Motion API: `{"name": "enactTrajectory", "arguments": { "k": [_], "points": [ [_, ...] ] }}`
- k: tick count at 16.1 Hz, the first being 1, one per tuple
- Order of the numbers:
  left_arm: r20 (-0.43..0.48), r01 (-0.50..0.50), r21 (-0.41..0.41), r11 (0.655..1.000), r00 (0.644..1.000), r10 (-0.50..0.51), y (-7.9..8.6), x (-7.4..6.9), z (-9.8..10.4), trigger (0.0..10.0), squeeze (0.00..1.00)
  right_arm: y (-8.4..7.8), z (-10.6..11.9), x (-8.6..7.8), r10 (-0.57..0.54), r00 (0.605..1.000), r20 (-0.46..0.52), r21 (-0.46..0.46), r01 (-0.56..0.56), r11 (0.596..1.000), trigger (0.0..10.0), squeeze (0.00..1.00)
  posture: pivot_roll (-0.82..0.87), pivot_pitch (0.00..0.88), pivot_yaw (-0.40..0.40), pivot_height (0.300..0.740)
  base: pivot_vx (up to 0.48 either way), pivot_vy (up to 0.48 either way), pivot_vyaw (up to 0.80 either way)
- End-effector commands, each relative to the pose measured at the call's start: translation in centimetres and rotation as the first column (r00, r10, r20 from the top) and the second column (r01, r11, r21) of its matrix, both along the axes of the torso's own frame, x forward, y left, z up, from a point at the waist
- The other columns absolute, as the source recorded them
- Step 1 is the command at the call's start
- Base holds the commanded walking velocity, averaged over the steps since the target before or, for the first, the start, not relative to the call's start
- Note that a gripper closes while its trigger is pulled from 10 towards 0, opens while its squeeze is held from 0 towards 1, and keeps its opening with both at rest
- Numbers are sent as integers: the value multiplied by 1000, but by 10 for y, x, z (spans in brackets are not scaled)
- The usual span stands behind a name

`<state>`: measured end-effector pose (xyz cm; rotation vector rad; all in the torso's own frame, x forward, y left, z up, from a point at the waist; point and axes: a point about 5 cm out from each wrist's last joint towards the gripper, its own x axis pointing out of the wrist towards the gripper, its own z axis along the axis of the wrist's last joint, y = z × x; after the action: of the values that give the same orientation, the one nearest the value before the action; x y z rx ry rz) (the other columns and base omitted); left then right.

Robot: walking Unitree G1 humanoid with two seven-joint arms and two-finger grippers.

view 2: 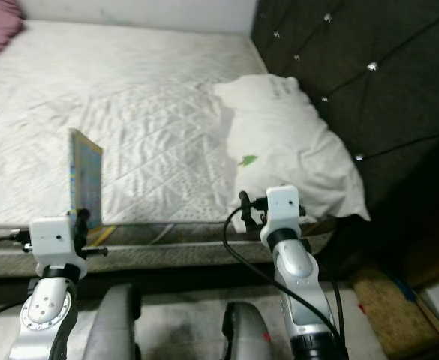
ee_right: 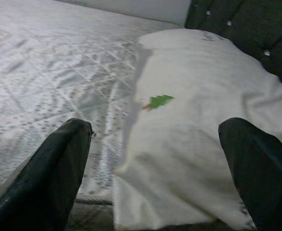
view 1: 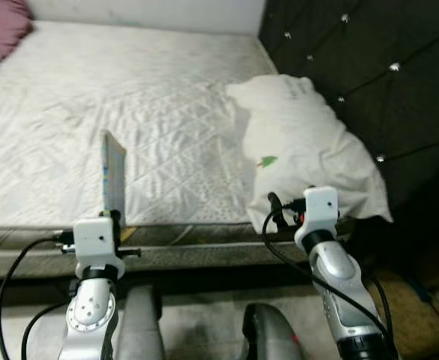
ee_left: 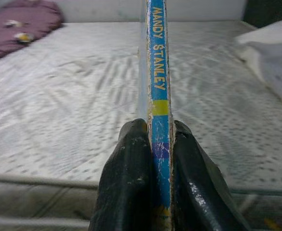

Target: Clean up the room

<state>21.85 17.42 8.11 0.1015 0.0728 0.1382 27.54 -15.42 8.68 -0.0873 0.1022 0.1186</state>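
Observation:
A thin blue book stands upright above the near edge of the bare white mattress. My left gripper is shut on its lower end; the spine reads "MANDY STANLEY". A white pillow with a small green mark lies at the mattress's right side against the dark tufted headboard. My right gripper is open just in front of the pillow, with nothing between its fingers. The book leans slightly over the bed.
A purple pillow or blanket lies at the far left corner of the bed. The bed frame edge runs across in front of both arms. A white wall is behind the bed. Floor with brown clutter is at lower right.

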Motion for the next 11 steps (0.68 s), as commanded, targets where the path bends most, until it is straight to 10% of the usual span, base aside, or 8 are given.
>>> {"name": "enactTrajectory", "arguments": {
  "k": [1,11],
  "points": [
    [70,13,3,1000,997,-13,-4,4,14,10000,0,-3,4,4,-4,1000,12,-1,4,1000,10000,0,7,0,-108,616,311,0,0],
    [77,34,-16,999,997,-32,-5,10,15,10000,0,-2,8,8,-15,999,39,-14,16,1000,10000,0,-2,0,-89,616,329,0,0]
  ]
}}
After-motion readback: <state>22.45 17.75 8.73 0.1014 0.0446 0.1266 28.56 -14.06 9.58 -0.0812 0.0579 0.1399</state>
